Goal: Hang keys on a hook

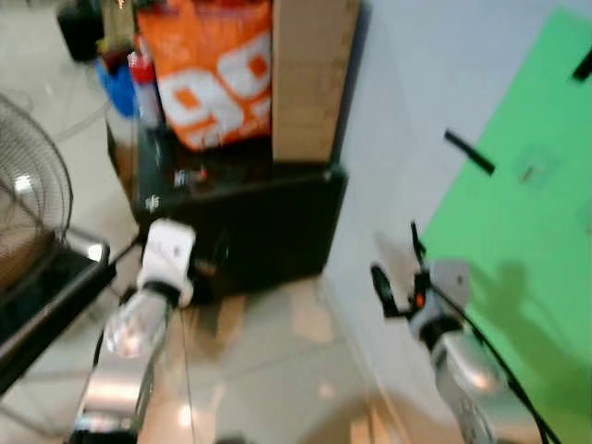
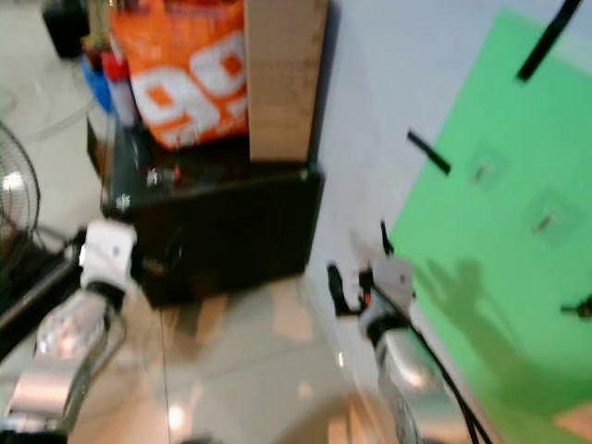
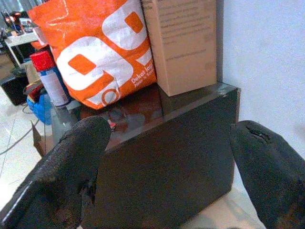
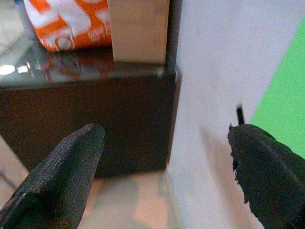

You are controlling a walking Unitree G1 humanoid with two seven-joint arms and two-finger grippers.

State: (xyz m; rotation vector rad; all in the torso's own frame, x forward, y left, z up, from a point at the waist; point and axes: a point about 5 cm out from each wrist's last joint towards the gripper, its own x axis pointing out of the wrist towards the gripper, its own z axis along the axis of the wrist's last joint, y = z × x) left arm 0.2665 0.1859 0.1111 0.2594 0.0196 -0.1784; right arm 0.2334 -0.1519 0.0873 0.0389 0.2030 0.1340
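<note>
**Both grippers spread and empty beside the green wall panel**

We stand before a black cabinet (image 1: pixel 242 231) set against a pale wall (image 1: pixel 416 111). On its glossy top sit an orange bag (image 3: pixel 95 57) with white lettering and a tall cardboard box (image 3: pixel 183 43), the box just beside the bag on the wall side. A spray can with a red cap (image 3: pixel 47 76) stands by the bag's far side, near some blue items we cannot make out.

Our left gripper (image 3: pixel 167 171) is raised in front of the cabinet, its two black fingers (image 3: pixel 66 176) spread wide with nothing between them. Our right gripper (image 4: pixel 167 176) is held close to the wall, near the cabinet's corner — its fingers (image 4: pixel 62 176) are likewise wide apart and hold nothing.

To the right, a green sheet (image 1: pixel 527 222) is fixed to the wall with strips of black tape (image 1: pixel 469 153). On the sheet in the right eye view we see small, pale square fittings (image 2: pixel 546 215) — too blurred for us to say whether they are hooks. We cannot find the keys in any view. A wire fan guard (image 1: pixel 32 199) stands at our left, over a pale tiled floor (image 1: pixel 277 361).
</note>
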